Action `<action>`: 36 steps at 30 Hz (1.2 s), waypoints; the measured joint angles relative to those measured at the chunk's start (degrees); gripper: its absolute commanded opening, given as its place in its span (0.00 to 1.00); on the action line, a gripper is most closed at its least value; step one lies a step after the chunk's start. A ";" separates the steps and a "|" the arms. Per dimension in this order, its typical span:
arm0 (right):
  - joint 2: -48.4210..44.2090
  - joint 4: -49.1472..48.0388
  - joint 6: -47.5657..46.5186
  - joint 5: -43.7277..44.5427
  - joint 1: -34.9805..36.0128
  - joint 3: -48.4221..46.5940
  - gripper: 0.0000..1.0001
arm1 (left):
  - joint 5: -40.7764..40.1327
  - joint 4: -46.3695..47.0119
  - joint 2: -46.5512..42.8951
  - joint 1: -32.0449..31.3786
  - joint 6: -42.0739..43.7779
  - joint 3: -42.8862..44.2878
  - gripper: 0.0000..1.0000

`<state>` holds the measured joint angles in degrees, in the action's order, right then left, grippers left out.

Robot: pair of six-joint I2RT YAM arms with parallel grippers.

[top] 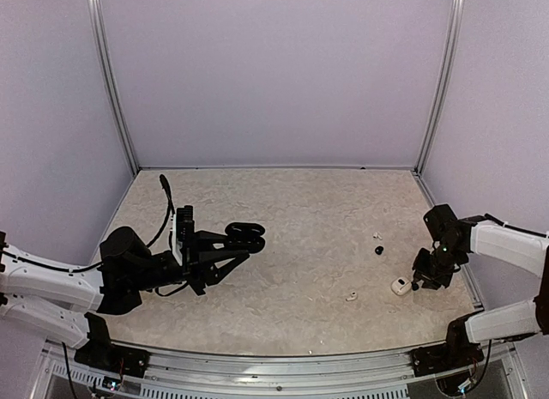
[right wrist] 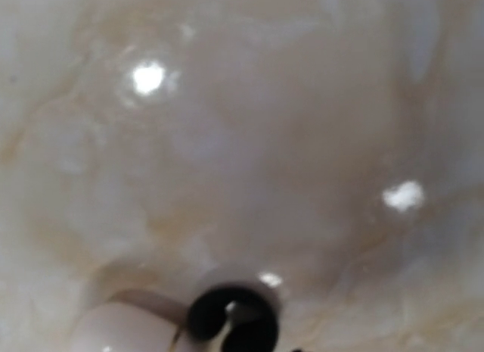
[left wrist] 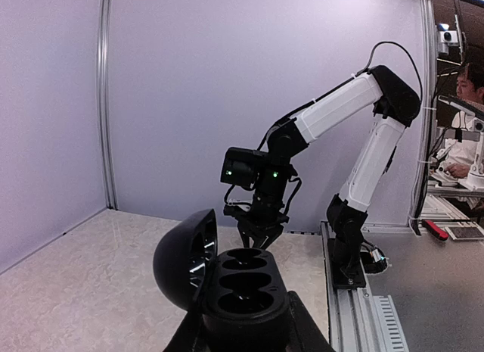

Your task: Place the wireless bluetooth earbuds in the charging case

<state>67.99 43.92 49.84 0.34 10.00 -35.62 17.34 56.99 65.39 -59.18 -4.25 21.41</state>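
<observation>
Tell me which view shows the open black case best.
The left wrist view: the black case fills the foreground, lid open, hollows visible. The top view shows it only small and dark. The right wrist view does not show it.

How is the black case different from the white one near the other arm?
Colour: the black case is dark all over, the white case pale. Pose: the black case is held off the table by the left gripper; the white case lies on it beside the right gripper. State: the black case's lid stands open over empty-looking sockets; the white case is too small to judge. Both are small and rounded.
</observation>
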 measured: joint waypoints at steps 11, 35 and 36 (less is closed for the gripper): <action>1.97 -3.65 -0.07 0.85 -0.48 1.99 0.38 | 0.00 0.00 -0.07 0.00 0.00 -0.20 0.00; 3.34 -7.30 -0.76 -0.76 -0.50 2.21 0.22 | -0.15 -0.02 -0.07 0.00 0.02 -0.37 0.00; 3.19 -7.19 -1.14 -0.92 -0.50 1.64 0.22 | -0.24 -0.02 -0.09 0.00 0.02 -0.37 0.00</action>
<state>71.18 36.73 48.71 -0.58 9.50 -33.98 17.10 56.97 65.30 -59.18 -4.23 21.04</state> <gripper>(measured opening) 0.224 0.253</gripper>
